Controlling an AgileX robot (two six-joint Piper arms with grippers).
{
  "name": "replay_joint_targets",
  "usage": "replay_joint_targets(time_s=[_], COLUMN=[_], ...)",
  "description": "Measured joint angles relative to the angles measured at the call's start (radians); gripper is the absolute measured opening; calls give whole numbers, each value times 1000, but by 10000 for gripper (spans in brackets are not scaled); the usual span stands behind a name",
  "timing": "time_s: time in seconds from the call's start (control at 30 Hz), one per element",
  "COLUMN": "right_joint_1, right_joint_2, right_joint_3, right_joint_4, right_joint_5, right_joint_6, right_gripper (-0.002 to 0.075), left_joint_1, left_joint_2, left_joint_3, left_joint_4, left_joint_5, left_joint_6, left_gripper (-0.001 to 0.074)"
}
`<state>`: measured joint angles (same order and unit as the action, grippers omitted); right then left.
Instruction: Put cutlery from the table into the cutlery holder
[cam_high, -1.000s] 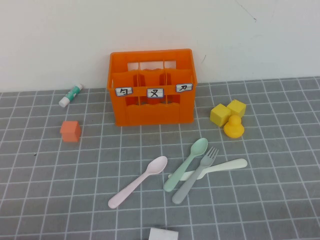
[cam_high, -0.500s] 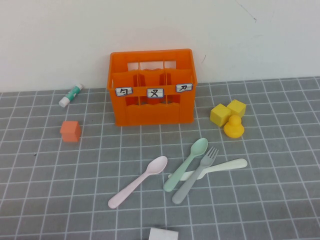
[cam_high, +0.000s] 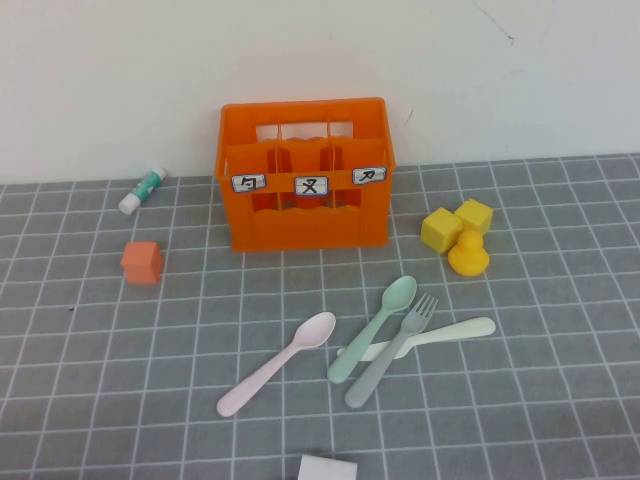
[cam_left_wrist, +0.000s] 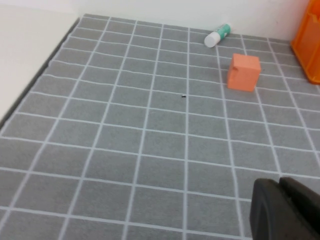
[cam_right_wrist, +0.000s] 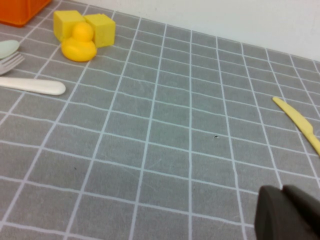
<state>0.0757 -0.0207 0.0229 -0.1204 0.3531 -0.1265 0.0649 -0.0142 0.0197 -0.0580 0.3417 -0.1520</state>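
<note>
On the grey tiled table (cam_high: 100, 350), in the high view, lie a pale pink spoon (cam_high: 277, 363), a mint green spoon (cam_high: 372, 330), a grey fork (cam_high: 392, 350) and a cream-white knife (cam_high: 450, 331), the last three overlapping. The orange cutlery holder (cam_high: 305, 175) stands behind them by the wall, with nothing showing in its compartments. Neither arm shows in the high view. My left gripper (cam_left_wrist: 280, 182) is shut and empty above bare table left of the holder (cam_left_wrist: 310, 40). My right gripper (cam_right_wrist: 282, 190) is shut and empty, to the right of the knife (cam_right_wrist: 30, 86).
An orange cube (cam_high: 142, 261) and a glue stick (cam_high: 141, 190) lie left of the holder. Two yellow cubes (cam_high: 456, 222) and a yellow duck (cam_high: 467, 252) sit to its right. A yellow knife (cam_right_wrist: 300, 125) lies further right. A white object (cam_high: 327, 468) is at the front edge.
</note>
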Motion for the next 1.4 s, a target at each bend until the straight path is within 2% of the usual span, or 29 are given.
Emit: replay_joint_targets(time_s=[0.43,0.57,0.67,0.73,0.8,1.03,1.4], right_joint_1=[0,0,0,0,0,0,0], right_joint_2=[0,0,0,0,0,0,0], right_joint_3=[0,0,4,4,4,4,2], right_joint_4=[26,250,551,688,757,665,661], right_joint_5=[0,-8,-12,-14,-21,-92,-68], right_joint_6=[0,90,228,263,277,255,20], right_gripper=[-3,-3,-3,-3,-3,-3,-3], left_joint_1=[0,0,0,0,0,0,0], left_joint_2=[0,0,0,0,0,0,0], left_joint_3=[0,0,0,0,0,0,0], left_joint_4=[-37,-37,-37,-37,-37,-37,-39], left_joint_5=[0,0,0,0,0,0,0], left_joint_6=[-5,-5,-5,-5,-5,-5,-5], left_gripper=[-1,-1,-1,-1,-1,-1,-1])
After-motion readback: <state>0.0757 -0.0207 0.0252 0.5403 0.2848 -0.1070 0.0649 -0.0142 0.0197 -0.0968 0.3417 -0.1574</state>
